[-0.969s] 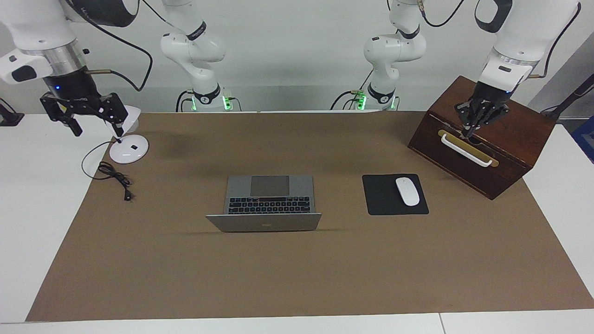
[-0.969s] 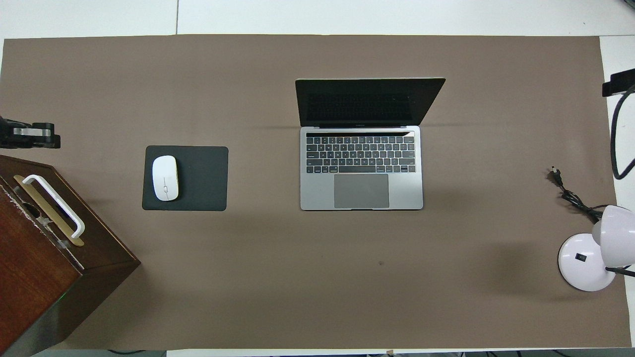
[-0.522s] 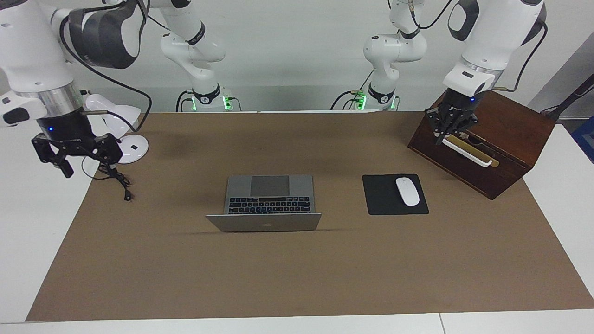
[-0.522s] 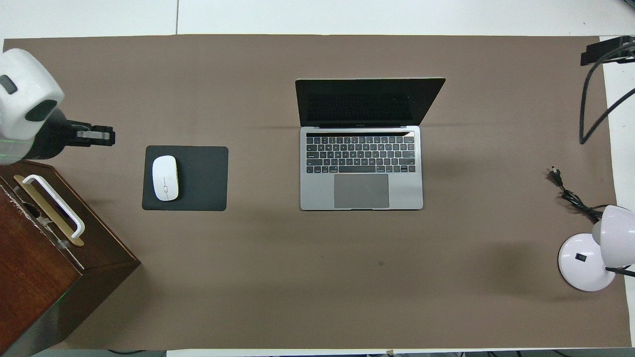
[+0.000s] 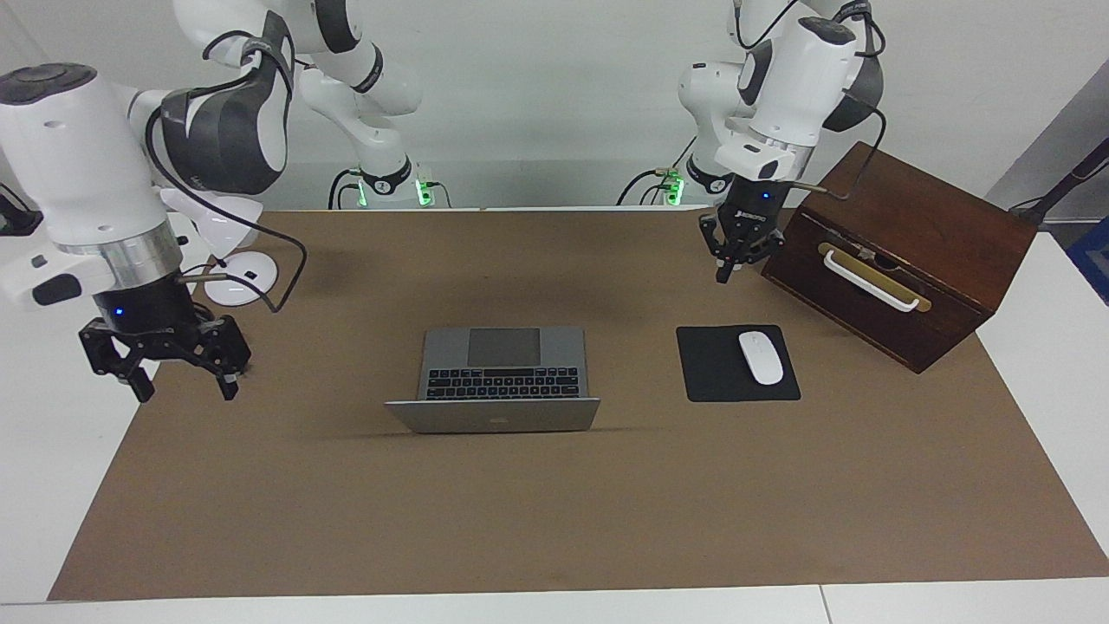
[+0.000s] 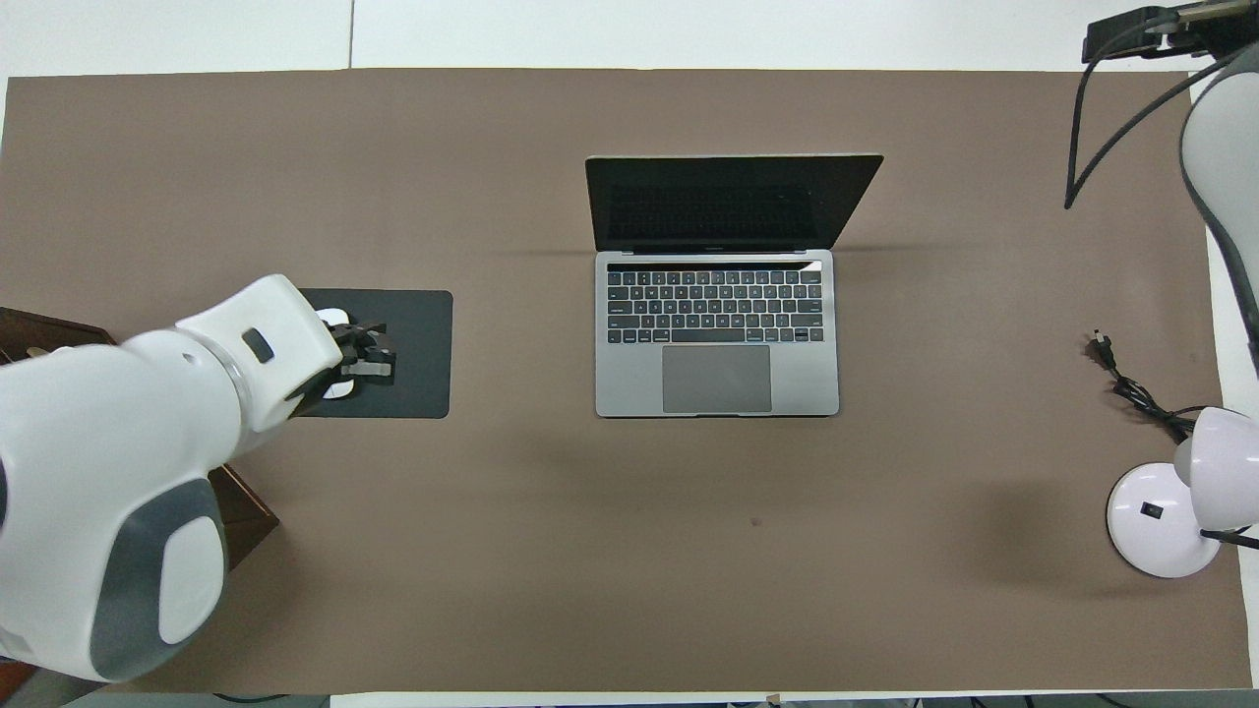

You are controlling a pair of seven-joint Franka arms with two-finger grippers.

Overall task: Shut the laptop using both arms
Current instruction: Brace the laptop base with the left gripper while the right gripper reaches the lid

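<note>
Two arms aloft, neither touching the laptop [image 5: 498, 381], lid fully open; closing not begun. Right claw [image 5: 165, 381] spread wide; left claw [image 5: 736, 264] narrow, near the mouse pad [image 5: 736, 364].

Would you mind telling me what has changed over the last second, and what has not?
The left gripper has left the wooden box and now hangs over the mat nearer the laptop. The right gripper, fingers spread, has come away from the lamp toward the mat's edge. Neither holds anything. The laptop stays open and untouched; the mouse and mouse pad have not moved.
</note>
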